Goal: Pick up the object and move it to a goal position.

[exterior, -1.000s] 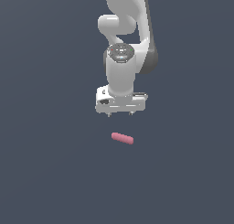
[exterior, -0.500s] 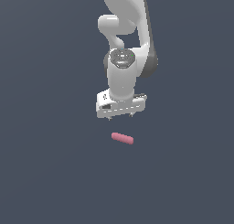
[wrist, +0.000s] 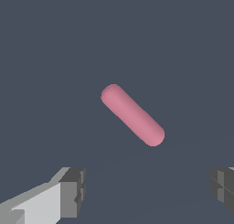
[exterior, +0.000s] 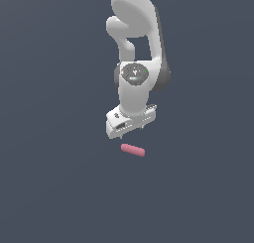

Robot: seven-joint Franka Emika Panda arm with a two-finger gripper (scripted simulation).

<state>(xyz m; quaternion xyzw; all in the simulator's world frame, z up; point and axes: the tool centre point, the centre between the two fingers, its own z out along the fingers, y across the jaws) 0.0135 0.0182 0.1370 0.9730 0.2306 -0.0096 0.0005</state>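
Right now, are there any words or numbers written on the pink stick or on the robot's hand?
None: no words, numbers or signs can be read anywhere.
The pink rod is plain pink, with no label.
The gripper and the white arm above it show no writing; the round cap on the arm has only blurry specks, not letters.

The rod point(exterior: 133, 150) point(wrist: 132, 114) is small, pink and matte, with rounded ends, and it lies flat on the dark grey worktop point(exterior: 54, 177), touching nothing else.
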